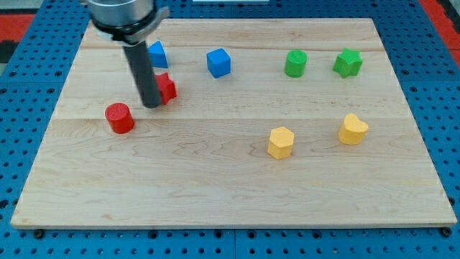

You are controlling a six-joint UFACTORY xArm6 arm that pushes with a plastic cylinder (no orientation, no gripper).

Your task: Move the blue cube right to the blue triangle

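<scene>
The blue cube [218,62] sits on the wooden board at the view's upper middle. The blue triangle [157,55] lies to its left, partly hidden behind my rod. My tip [151,105] rests on the board below the blue triangle, touching the left side of a red block [167,88]. The tip is to the left of and below the blue cube, well apart from it.
A red cylinder [119,118] stands to the lower left of my tip. A green cylinder [295,64] and a green star [348,63] sit at the upper right. A yellow hexagon [281,142] and a yellow heart [353,129] lie at the lower right.
</scene>
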